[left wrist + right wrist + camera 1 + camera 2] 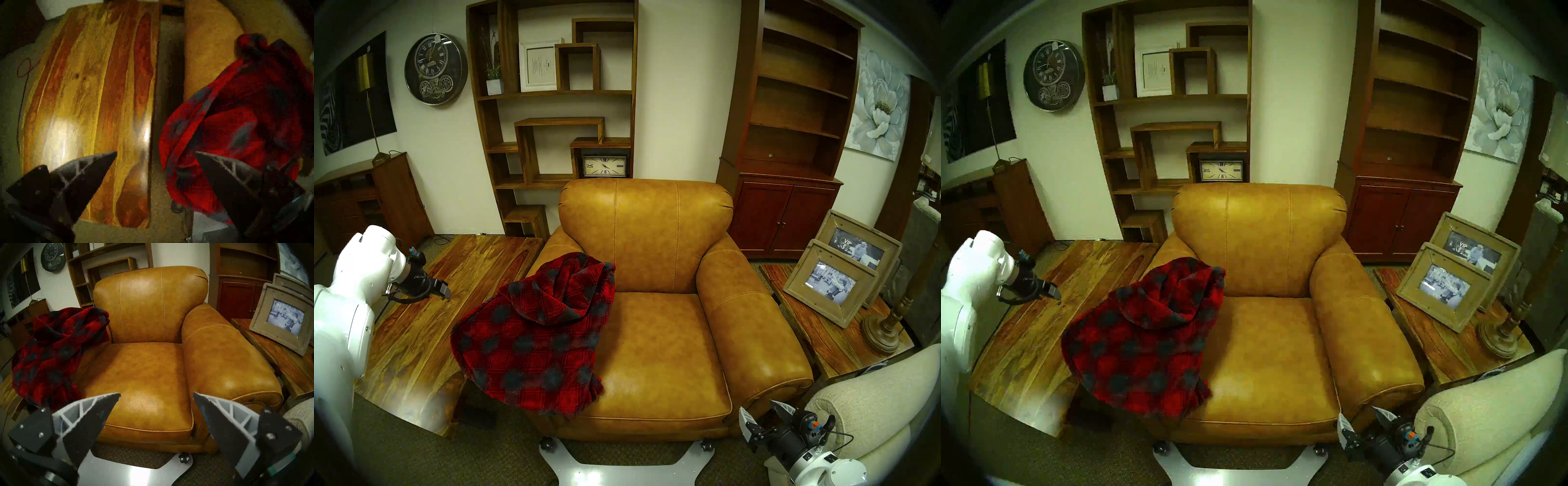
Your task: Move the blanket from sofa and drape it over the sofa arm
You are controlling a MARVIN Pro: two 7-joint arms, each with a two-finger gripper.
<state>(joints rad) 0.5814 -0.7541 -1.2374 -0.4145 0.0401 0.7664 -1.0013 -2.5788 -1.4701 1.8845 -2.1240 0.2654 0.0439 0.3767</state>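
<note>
The red and dark grey plaid blanket [534,332] lies bunched and draped over the sofa arm [551,251], the left-hand armrest of the caramel-tan leather sofa [660,339]. It hangs down the arm's outer side and front, and one edge laps the seat cushion. The blanket also shows in the other views [1141,339] [237,127] [51,353]. My left gripper [444,290] [156,152] is open and empty, left of the blanket, above the wooden table. My right gripper [758,407] [156,394] is open and empty, low in front of the sofa's right front corner.
A long wooden table [449,271] stands left of the sofa. A side table on the right holds picture frames [833,281] and a lamp base [884,332]. A cream woven seat [873,407] is beside my right arm. Shelves stand behind the sofa.
</note>
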